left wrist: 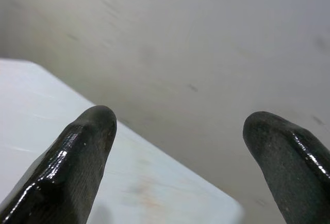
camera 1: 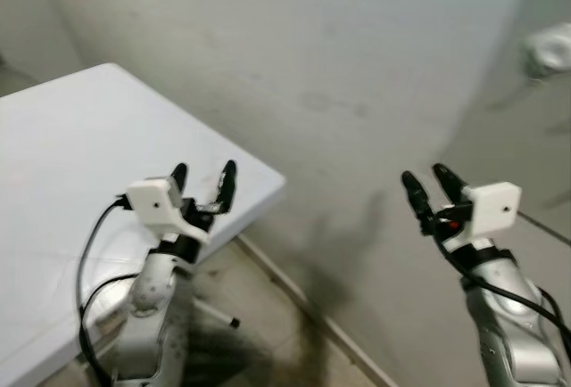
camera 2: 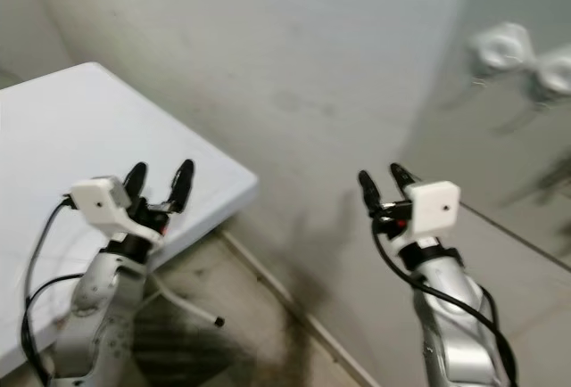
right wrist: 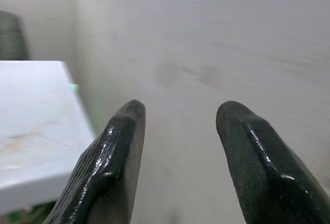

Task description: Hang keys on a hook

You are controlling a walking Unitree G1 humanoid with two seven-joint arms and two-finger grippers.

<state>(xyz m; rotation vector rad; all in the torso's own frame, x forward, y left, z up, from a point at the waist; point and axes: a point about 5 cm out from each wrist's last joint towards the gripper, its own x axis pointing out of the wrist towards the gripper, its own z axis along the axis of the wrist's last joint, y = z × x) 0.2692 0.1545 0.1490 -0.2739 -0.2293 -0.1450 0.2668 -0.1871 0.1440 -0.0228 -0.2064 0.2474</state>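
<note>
white table [camera 1: 71,146] against grey wall, corner jutting out, dark-stained floor [camera 1: 268,333] below

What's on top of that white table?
The visible part of the table looks bare; no keys. The left pincer hovers open over its corner. The near part is hidden behind the arm.

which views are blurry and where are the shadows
Head views: softly motion-blurred, worst at the white fittings on the wall, upper right; a dark shadow smears the wall between both arms. Left wrist view: left end effector fingers sharp and glossy, table soft. Right wrist view: right end effector fingertips glint, wall hazy.
</note>
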